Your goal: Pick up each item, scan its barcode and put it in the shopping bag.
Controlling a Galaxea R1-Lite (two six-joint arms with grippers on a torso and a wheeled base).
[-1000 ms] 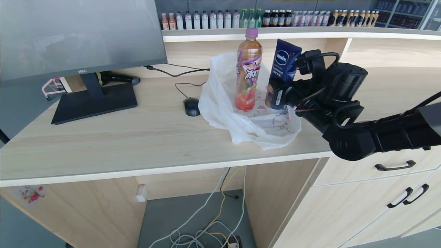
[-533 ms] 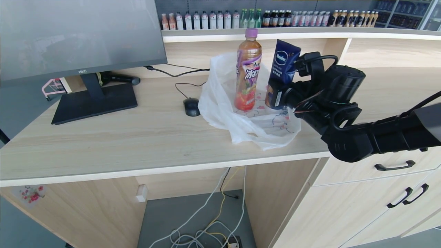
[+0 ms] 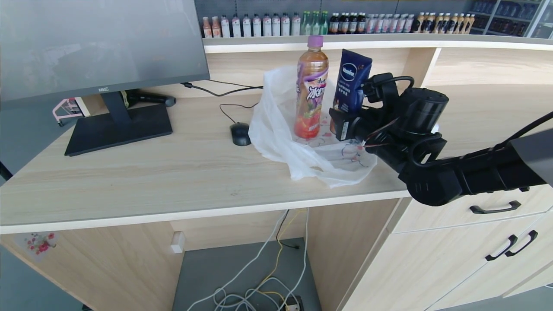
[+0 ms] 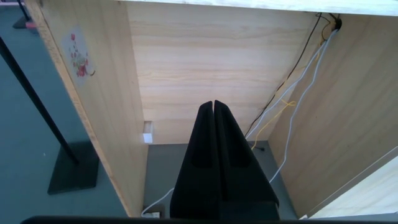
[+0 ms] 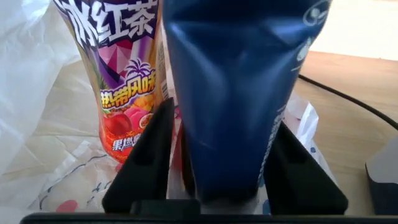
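**A:** Starting on the left: the left gripper (image 4: 214,124) hangs down below the desk top with its two fingers pressed flat together and nothing between them. It's out of play.

**B:** Up on the desk (image 3: 129,181), the monitor (image 3: 99,43) sits at the back left corner. The mouse (image 3: 240,133) lies mid-desk, just left of the shopping bag (image 3: 276,129).

**A:** And the bag is where it's happening! It's spread open towards the desk's right edge, and the bottle (image 3: 311,90) is standing upright inside it.

**B:** Now look at the blue tube (image 3: 351,82). A second ago it was tilted, its top leaning away to the right. It has since slid left and straightened, and it's now just beside the bottle on the bottle's right.

**A:** The right gripper (image 3: 345,124) is letting go now. Its fingers are opening on either side of the tube's lower end and leaving it upright on the plastic.

**B:** Is it touching the bottle? Is its foot down on the bag?

**A:** I can't tell from here whether it touches the bottle, but it's close. Its foot is down on the bag.

**B:** What does that mean for the job?

**A:** I'd say the tube is already down on the bag, with one item already inside. What's left is to finish opening and draw back, without nudging that tall bottle over.
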